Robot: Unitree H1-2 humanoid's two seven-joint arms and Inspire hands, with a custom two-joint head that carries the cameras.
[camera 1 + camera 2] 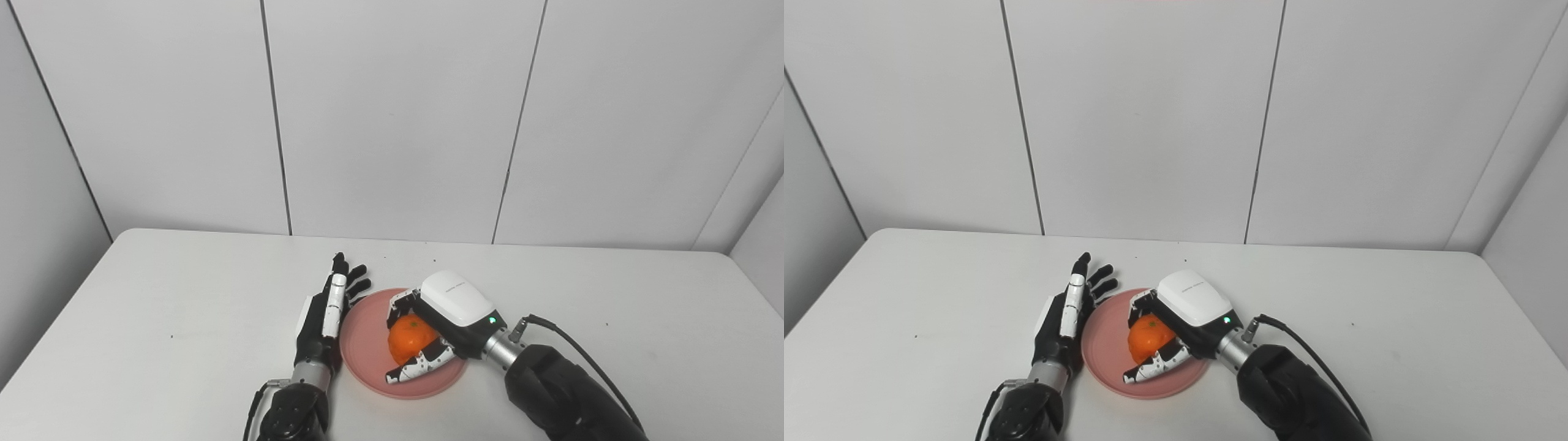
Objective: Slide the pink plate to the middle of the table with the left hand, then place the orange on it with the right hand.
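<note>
Placing step looks nearly done: right hand (442,321) has its fingers wrapped round the orange (409,340) over the pink plate (366,352) mid-bench, left hand (324,312) flat, fingers apart beside it; next it probably just lets go.

Pink plate (367,343), orange fruit (409,339), white table (153,318). Right hand (438,327) at the plate's 3 o'clock: white shell, black-and-white patterned fingers (422,366) (green LED).

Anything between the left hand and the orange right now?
Only a bare strip of the pink plate separates the left hand from the orange, clearest in the left eye view.
</note>
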